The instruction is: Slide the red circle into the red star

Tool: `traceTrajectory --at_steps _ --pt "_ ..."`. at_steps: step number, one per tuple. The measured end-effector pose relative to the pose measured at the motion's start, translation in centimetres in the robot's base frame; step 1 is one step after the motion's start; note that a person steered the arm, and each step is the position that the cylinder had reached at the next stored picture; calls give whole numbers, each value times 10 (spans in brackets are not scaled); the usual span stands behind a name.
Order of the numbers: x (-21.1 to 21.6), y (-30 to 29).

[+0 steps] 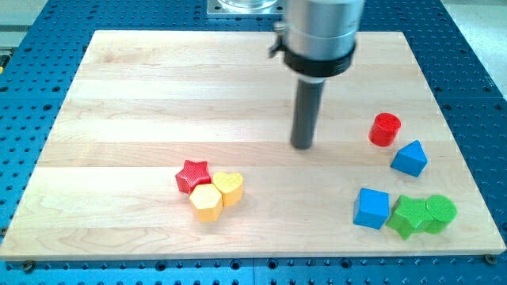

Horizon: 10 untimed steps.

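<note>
The arm has no jaws, only a rod, so nothing opens or shuts. The tip (303, 146) rests on the board (142, 103), near the middle. The red circle (385, 129) sits to the view's right of the tip, apart from it. The red star (192, 175) is far off to the view's lower left, touching a yellow heart (229, 188) and a yellow hexagon (206, 203). The tip is on the star's side of the circle, so it likely must go round to the circle's far side to push it. A blue triangle (409, 159) sits just below the circle, out of the way.
</note>
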<state>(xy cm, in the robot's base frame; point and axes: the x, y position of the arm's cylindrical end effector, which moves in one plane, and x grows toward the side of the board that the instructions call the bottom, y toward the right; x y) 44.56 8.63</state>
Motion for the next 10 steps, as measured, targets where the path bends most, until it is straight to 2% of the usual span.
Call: traceTrajectory --at_steps 1,2,3,4,5,6,7,8,9,10 --pt "-51 39" --pt "-61 143" --pt "-37 177" --pt "1 122" --pt "10 -21" --pt "9 -91" --pt "-5 -43" --pt "35 -50" --pt "63 -102" --pt "47 -102"
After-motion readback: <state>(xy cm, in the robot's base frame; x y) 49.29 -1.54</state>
